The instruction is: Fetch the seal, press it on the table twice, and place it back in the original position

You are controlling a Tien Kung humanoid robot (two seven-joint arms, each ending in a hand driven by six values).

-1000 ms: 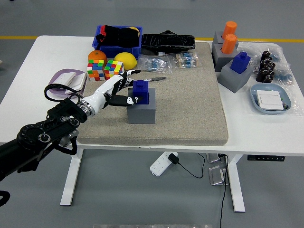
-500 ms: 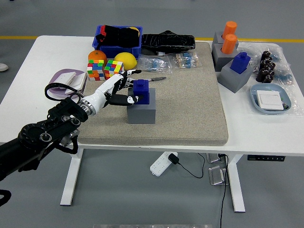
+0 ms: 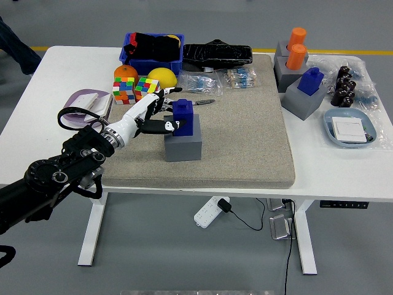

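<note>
Blocky blue seal (image 3: 183, 116), grey cubic base (image 3: 183, 147)

A single head view is given, taken from high on the robot's side and aimed forward and down. The whole white desk (image 3: 37, 117) is taken in from a moderate distance, its near edge low in the frame, grey floor (image 3: 184, 264) seen beneath and beyond it.

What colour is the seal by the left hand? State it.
Blue; the seal sits on a grey block, clearest in the head view.
</note>
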